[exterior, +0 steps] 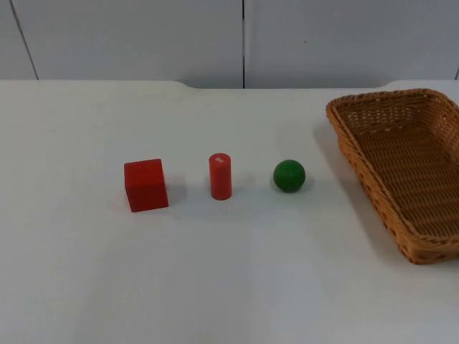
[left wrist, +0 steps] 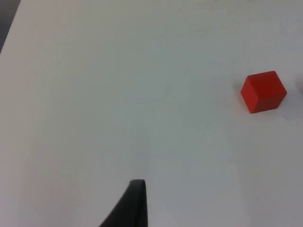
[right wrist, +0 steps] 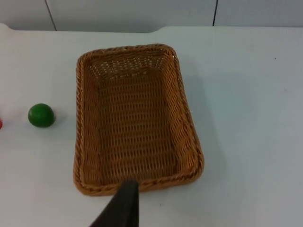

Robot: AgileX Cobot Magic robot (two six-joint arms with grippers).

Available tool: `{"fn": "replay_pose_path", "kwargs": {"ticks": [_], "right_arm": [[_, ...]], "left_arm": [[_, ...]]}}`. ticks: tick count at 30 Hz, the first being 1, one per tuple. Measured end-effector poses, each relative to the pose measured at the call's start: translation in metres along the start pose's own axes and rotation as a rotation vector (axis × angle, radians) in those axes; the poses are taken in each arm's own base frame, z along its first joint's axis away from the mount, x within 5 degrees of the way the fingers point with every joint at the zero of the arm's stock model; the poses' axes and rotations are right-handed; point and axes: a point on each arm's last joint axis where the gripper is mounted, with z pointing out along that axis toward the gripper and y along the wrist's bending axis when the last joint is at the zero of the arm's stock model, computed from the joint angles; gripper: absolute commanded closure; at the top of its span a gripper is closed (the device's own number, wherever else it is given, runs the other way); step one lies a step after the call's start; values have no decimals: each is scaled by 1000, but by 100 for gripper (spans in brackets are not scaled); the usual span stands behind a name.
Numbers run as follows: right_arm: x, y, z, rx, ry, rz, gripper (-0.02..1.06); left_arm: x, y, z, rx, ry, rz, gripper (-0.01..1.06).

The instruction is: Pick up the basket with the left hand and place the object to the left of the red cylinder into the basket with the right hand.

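Closest in, the right gripper (right wrist: 124, 203) is held above the white table (exterior: 229, 287), pointed down and forward at the wicker basket (right wrist: 80, 118). The basket lies straight ahead of it, lengthwise, with its near short rim just beyond the gripper (whether this gripper is spread or pressed together, I cannot tell). Nothing is in the basket. A green ball (right wrist: 41, 115) rests on the table off to one side of that gripper, apart from the basket's long wall.

The left gripper (left wrist: 135, 203) is likewise held over bare table, angled down. The red cube (left wrist: 263, 91) sits well ahead of it and off to one side, clear of it. Its state cannot be told either.

From the top view comes the full row. The red cube (exterior: 145, 185) is at the picture's left. Then comes the upright red cylinder (exterior: 220, 175), then the green ball (exterior: 289, 175), each apart from its neighbour. The basket (exterior: 358, 161) is at the far right, running off the picture's edge. The right wrist view supplies the basket's whole rim, and the left wrist view gives the cube's faces closer. Behind the table stands the grey partition wall (exterior: 143, 36).
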Motion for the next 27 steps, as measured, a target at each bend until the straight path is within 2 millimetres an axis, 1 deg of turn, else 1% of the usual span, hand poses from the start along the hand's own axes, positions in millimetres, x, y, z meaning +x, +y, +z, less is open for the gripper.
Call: {"fn": "replay_pose_path", "kwargs": {"ticks": [3,4,6,9,10,13,16,20,24,27], "right_arm": [[-18,1,21,-1,32,-3,-1],[-18,1,21,-1,32,-3,-1],[-24,2,37,-2,62,-6,-1],[-28,3,61,-2,127,-11,-1],[-28,3,61,-2,127,-11,-1],[-28,4,82,-3,198,-19,-1],[-26,5,98,-2,256,-22,-1],[-25,5,104,-2,279,-23,-1],[-25,5,105,-2,279,-23,-1],[-25,5,105,-3,275,-22,-1]], "left_arm": [[-19,0,16,-2,66,-3,0],[-19,0,16,-2,66,-3,0],[-28,1,30,-2,121,-7,0],[-34,1,50,2,183,-16,0],[-34,1,50,2,183,-16,0],[-36,1,63,8,224,-25,0],[-37,1,70,8,237,-28,0],[-38,1,72,9,245,-30,0],[-37,1,77,12,266,-34,0],[-41,0,84,25,298,-38,6]]}}
